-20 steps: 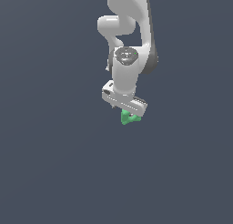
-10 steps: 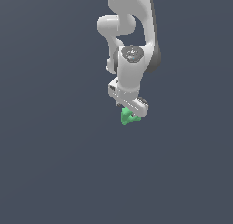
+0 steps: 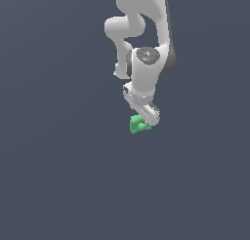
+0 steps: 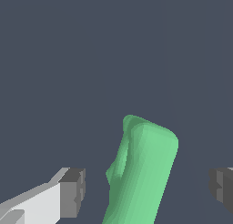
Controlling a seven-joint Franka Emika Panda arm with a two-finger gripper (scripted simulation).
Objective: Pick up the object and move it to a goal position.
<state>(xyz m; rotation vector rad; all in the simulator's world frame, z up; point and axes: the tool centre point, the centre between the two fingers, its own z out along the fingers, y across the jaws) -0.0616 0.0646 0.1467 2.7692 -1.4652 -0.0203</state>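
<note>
My claw [image 4: 148, 189] is spread wide around the green object [image 4: 141, 173], pads [image 4: 75, 191] clear of it; only bare grey floor [image 3: 58, 175] surrounds it.

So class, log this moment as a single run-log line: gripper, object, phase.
gripper: open, fingers clear of block | block: green, between the fingers, ungrasped | phase: pre-grasp | goal: not visible
</note>
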